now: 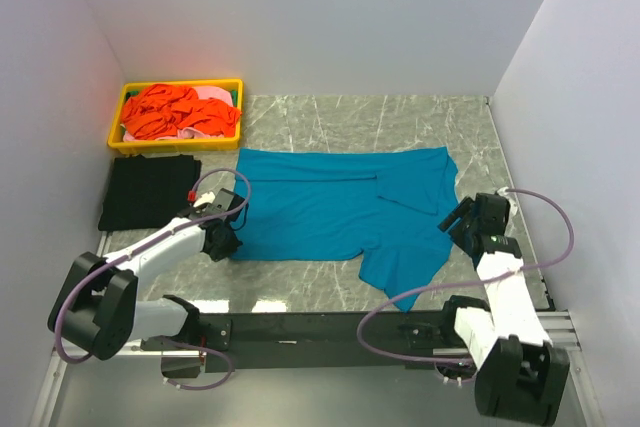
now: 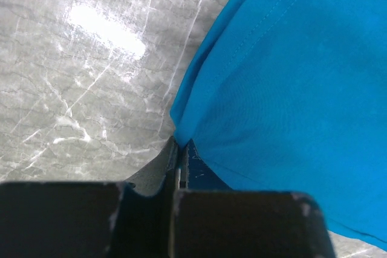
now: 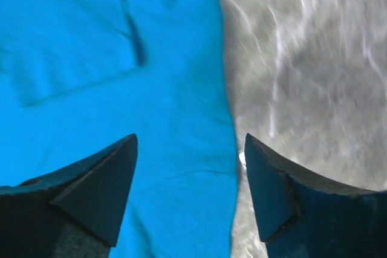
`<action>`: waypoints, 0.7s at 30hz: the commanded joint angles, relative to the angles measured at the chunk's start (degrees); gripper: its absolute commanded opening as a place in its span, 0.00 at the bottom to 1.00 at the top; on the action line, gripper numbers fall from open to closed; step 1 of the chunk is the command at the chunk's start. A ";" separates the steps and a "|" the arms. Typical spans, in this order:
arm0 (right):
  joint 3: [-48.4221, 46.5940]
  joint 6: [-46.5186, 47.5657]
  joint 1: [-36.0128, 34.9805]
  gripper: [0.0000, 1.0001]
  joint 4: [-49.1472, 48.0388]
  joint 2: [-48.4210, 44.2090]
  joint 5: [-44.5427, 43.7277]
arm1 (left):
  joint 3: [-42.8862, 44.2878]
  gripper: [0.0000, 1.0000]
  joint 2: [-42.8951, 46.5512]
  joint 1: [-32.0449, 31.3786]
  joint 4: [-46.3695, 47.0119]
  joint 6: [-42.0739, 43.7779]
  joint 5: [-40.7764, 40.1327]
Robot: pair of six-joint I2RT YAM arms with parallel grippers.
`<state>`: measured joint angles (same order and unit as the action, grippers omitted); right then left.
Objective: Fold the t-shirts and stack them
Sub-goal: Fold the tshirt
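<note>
Your left tool (image 1: 222, 243) is clenching the near-left corner of the teal t-shirt (image 1: 330, 209), which is lying spread across the table (image 1: 400, 117). Your right tool (image 1: 460, 221) is hanging released, jaws straddling the shirt's right edge. The black t-shirt (image 1: 150, 192) is lying flat just left of it.

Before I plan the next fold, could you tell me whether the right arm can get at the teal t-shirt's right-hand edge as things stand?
Probably yes: the right gripper hangs open just over that edge of the teal t-shirt, one jaw over cloth, one over the marble table, nothing between.
</note>
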<state>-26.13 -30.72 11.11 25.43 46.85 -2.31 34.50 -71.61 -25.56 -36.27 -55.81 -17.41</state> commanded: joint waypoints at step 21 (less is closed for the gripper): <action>-3.31 -5.84 -1.97 0.54 6.91 17.39 -3.23 | -0.84 0.01 6.84 -1.86 -0.11 -2.28 -3.07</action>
<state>-27.99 -34.96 9.52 31.77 62.85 -4.36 33.95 -66.30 -27.22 -36.45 -56.93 -19.40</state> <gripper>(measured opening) 0.547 0.028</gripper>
